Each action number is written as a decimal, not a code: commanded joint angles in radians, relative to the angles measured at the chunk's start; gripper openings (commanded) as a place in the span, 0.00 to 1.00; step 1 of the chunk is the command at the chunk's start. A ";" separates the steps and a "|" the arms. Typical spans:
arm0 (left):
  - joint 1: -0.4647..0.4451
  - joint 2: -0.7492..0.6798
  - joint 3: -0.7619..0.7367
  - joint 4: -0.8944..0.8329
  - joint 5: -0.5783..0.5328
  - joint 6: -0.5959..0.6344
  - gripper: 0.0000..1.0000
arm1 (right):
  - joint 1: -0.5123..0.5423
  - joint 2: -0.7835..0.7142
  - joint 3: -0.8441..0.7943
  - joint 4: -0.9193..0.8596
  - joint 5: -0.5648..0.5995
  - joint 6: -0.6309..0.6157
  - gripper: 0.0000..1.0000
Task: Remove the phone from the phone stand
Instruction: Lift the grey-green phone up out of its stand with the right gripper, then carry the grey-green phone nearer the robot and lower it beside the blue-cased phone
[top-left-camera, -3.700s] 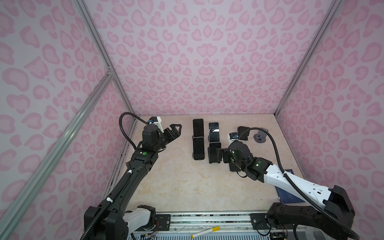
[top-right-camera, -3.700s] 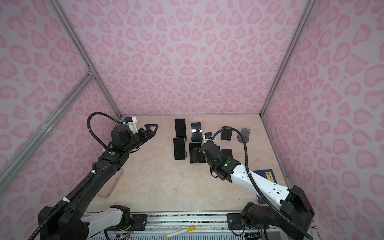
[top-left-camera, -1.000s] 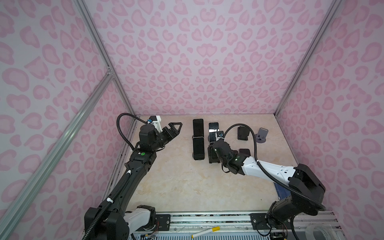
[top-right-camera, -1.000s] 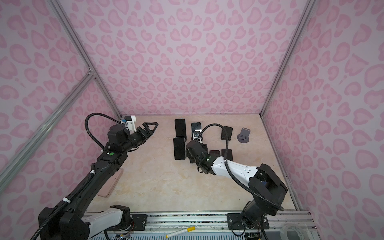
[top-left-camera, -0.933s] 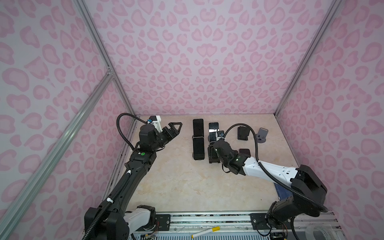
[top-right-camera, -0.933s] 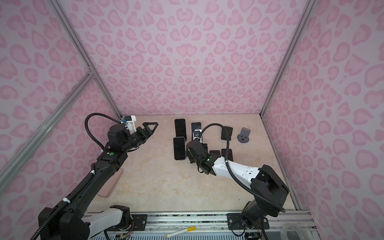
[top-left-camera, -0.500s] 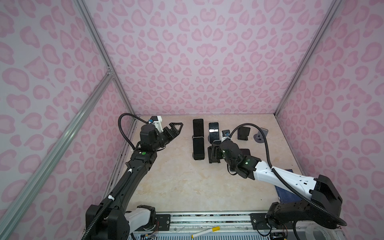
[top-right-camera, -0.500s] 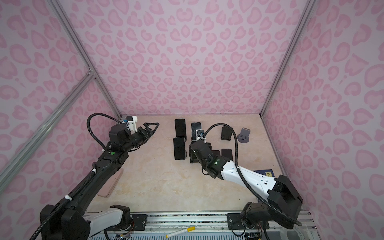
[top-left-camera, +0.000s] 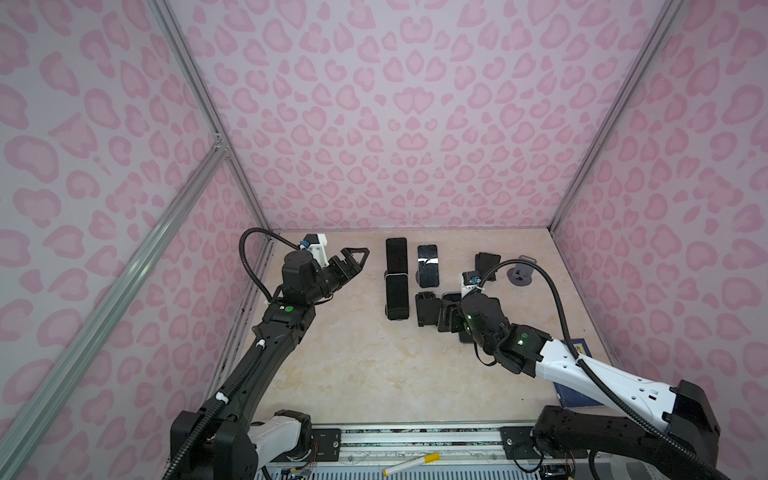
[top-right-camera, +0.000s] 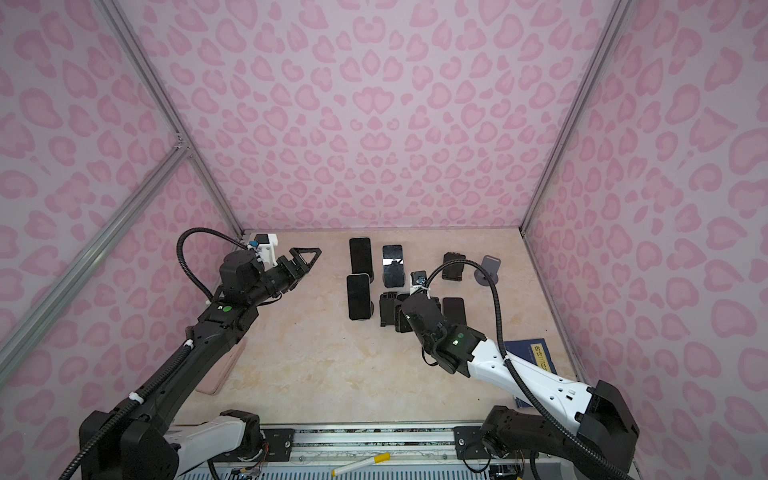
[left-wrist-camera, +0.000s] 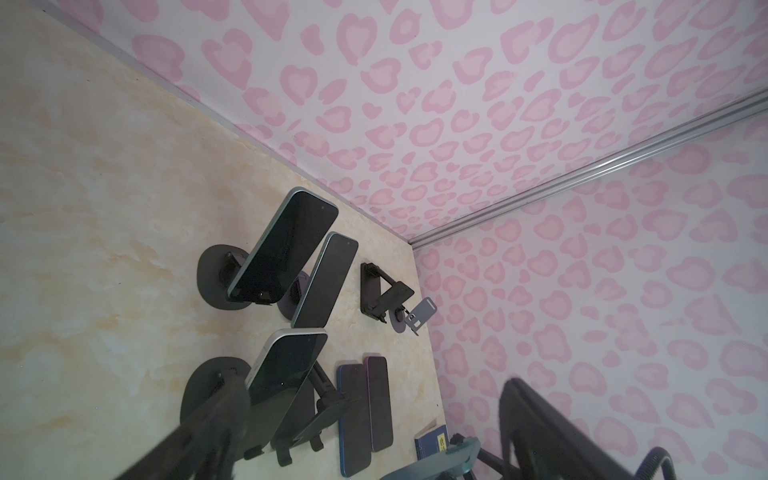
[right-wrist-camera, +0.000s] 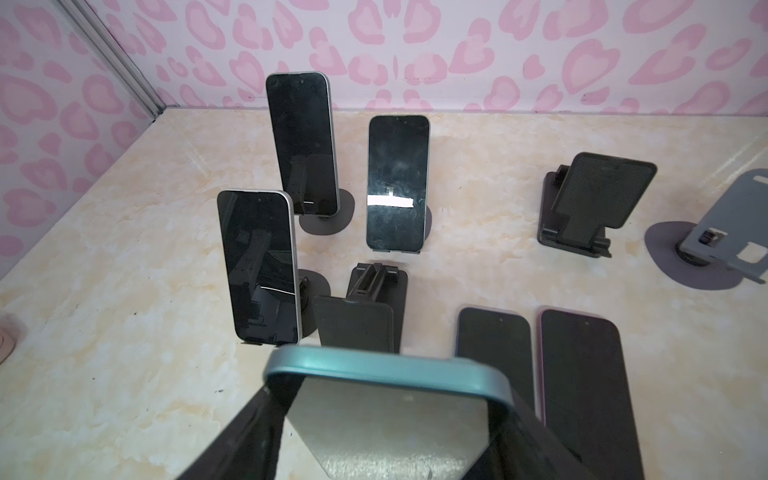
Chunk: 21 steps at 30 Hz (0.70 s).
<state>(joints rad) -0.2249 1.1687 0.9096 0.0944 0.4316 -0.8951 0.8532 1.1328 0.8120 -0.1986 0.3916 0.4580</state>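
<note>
Though glossy, rounded teal-rimmed phone (right-wrist-camera: 390, 411)

Both top views look steeply down; wrist views skim the table (right-wrist-camera: 124, 332).

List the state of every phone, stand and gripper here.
Teal-edged phone: clamped in right gripper.
Left gripper: open, empty.
Silver-edged phone: propped on round-based stand.
Two far black-screened phones: propped on stands.
Blue and purple phones: lying flat.
Two black folding stands: empty.
Grey round-based stand: empty.
</note>
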 joint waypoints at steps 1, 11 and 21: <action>-0.034 -0.009 -0.001 0.047 -0.022 0.022 0.98 | 0.006 -0.043 -0.019 -0.066 0.015 0.028 0.69; -0.188 -0.006 0.013 0.008 -0.062 0.088 0.99 | 0.025 -0.135 -0.048 -0.272 -0.023 0.187 0.68; -0.193 -0.004 0.015 0.004 -0.064 0.089 0.99 | 0.092 -0.079 -0.079 -0.249 -0.074 0.272 0.68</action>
<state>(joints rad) -0.4175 1.1660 0.9123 0.0990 0.3695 -0.8173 0.9348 1.0336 0.7410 -0.4789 0.3412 0.6891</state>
